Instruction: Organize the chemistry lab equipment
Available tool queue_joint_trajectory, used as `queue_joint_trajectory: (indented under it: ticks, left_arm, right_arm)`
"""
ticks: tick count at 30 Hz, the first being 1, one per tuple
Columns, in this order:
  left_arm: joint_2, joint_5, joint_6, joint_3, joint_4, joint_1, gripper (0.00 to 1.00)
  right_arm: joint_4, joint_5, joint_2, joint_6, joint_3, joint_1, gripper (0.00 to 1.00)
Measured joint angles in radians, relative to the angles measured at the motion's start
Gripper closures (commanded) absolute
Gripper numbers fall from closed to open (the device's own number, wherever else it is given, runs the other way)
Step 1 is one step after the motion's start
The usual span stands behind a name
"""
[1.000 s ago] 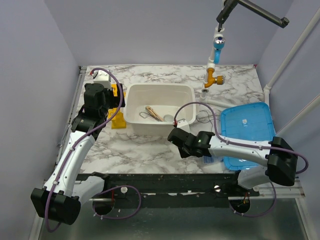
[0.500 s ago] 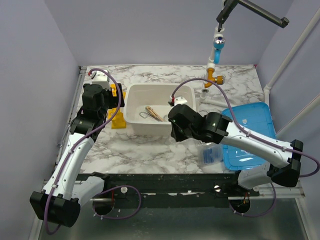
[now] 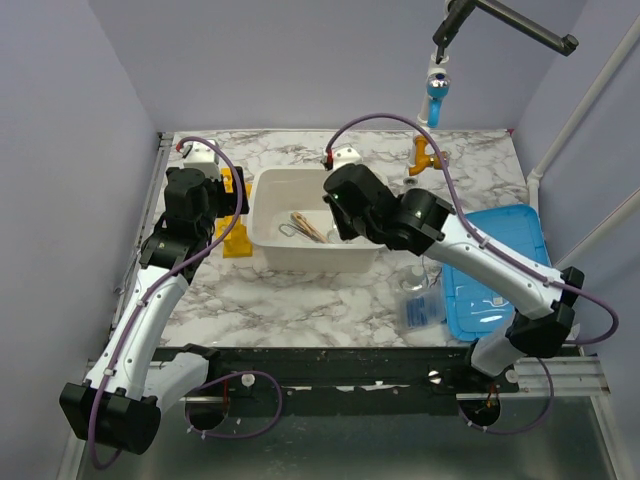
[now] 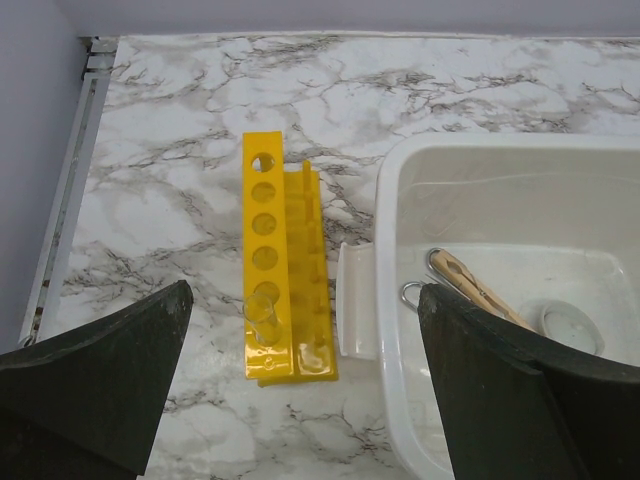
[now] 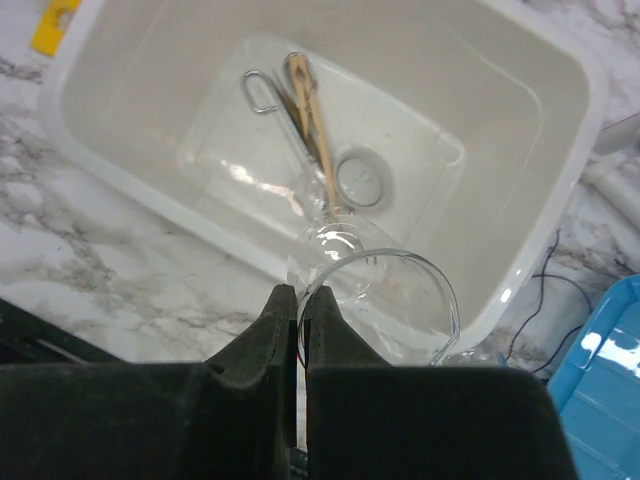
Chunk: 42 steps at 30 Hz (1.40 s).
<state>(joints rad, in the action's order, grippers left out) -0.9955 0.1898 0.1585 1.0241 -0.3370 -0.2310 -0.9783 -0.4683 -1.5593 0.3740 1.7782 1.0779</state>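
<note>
**Beaker Held Over the Tub, Left Arm Waiting Wide by the Rack**

The right end effector [image 5: 297, 298] was pinched narrow on the rim of a clear glass beaker [image 5: 400, 300], one finger inside the lip and one outside. It held the beaker above the near wall of the white tub [image 3: 268, 192], with its mouth tilted toward the wrist camera.

On the tub's floor lay the silver tongs [image 5: 260, 90] and the tan wooden stick [image 5: 312, 130], side by side and touching. A small round clear dish [image 5: 360, 178] rested at the stick's near end.

The left end effector [image 4: 305, 300] stood wide open and empty. It hovered just left of the tub, over the yellow tube rack [image 4: 265, 225]. The rack sat on the marble counter [image 3: 290, 300] close beside the tub's left wall, its row of holes running along that wall. A clear tube [image 4: 262, 318] stood in the hole nearest the wrist camera.

To the right of the tub and nearer the arm bases, the clear plastic bag with blue contents [image 3: 422, 308] lay on the counter. It sat against the left edge of a blue lid [image 3: 495, 265].
</note>
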Motion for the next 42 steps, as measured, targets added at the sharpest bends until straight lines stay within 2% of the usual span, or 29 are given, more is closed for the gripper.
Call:
queue_joint_trajectory:
  ticks: [8, 17, 32, 33, 38, 42]
  left_arm:
    - [0.000, 0.001, 0.000, 0.000, 0.000, 0.000, 0.01]
    - [0.000, 0.000, 0.000, 0.000, 0.000, 0.000, 0.01]
    - [-0.003, 0.000, 0.000, -0.001, 0.000, 0.000, 0.01]
    - [-0.003, 0.000, 0.000, -0.001, 0.000, 0.000, 0.01]
    - [-0.004, -0.001, 0.000, -0.001, 0.000, 0.000, 0.01]
    - [-0.004, -0.003, 0.000, -0.001, 0.000, 0.000, 0.01]
  right_arm:
    - [0.163, -0.005, -0.153, -0.157, -0.011, -0.195, 0.99]
    - [0.313, 0.046, -0.349, -0.270, -0.065, -0.292, 0.99]
    - [0.473, 0.124, -0.424, -0.318, -0.168, -0.393, 0.99]
    - [0.475, 0.126, -0.429, -0.318, -0.168, -0.394, 0.98]
    - [0.483, 0.142, -0.464, -0.315, -0.168, -0.399, 0.77]
    - [0.488, 0.149, -0.467, -0.313, -0.168, -0.399, 0.68]
